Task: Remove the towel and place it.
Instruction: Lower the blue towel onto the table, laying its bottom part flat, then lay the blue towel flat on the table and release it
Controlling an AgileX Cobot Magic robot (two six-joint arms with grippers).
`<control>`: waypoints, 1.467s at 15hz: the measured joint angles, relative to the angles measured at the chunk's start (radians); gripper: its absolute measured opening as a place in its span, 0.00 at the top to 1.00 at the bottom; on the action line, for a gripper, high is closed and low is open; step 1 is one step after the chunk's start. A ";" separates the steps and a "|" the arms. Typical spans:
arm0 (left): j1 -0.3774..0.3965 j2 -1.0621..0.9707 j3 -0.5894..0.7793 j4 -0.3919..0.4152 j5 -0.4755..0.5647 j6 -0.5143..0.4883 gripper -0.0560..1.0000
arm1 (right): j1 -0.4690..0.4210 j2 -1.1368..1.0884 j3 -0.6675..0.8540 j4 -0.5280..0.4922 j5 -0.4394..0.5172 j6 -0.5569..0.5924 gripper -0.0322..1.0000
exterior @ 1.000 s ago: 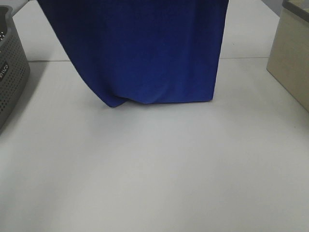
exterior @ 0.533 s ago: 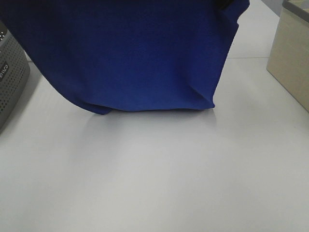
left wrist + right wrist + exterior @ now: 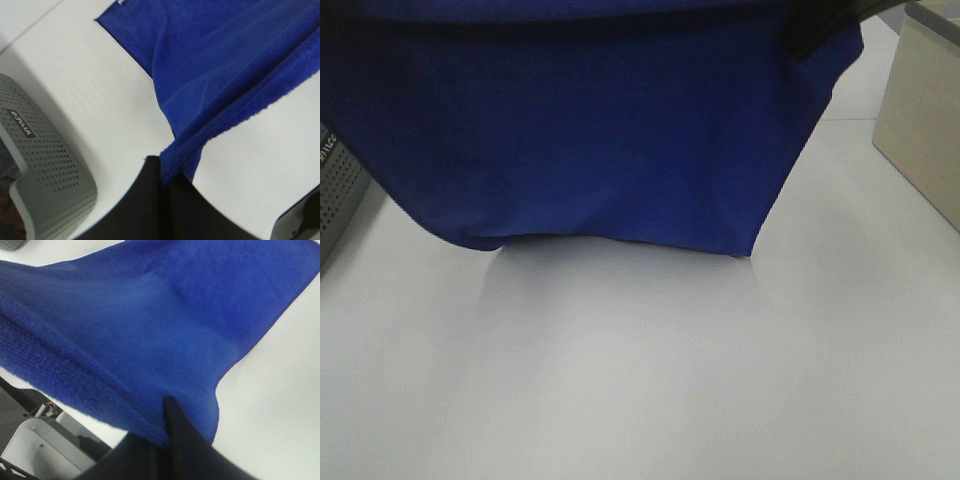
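The white table (image 3: 640, 380) fills most of the high view, bare and matt across its near half; a thin seam line crosses its far part. The towel (image 3: 590, 140) comes next in size: a royal-blue plush sheet, held up above the far half of the table and stretched wide between both arms, so that it hangs like a curtain. Its lower hem curves down close to the table top, with a soft shadow beneath it; whether the hem touches the table cannot be told. The hanging corner at the table's right side drops lowest and comes to a point.

A pale beige box (image 3: 925, 120) stands at the right edge of the table, apart from the towel. A grey perforated basket (image 3: 335, 190) sits at the left edge of the table, partly hidden behind the cloth; the left wrist view shows its rounded corner and a small dark label (image 3: 22, 122) with white letters too small to read.

The left gripper (image 3: 161, 167) is clamped tight on the towel's stitched hem above the table, the thick blue edge running out from between its black fingers (image 3: 142, 200). The right gripper (image 3: 167, 407) is likewise pinched closed on the towel's other upper corner, plush pile bunched around its dark fingers (image 3: 180, 440).
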 joint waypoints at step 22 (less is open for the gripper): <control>-0.005 -0.163 0.720 -0.397 -0.035 0.118 0.95 | 0.000 -0.248 0.854 0.183 -0.031 -0.029 0.95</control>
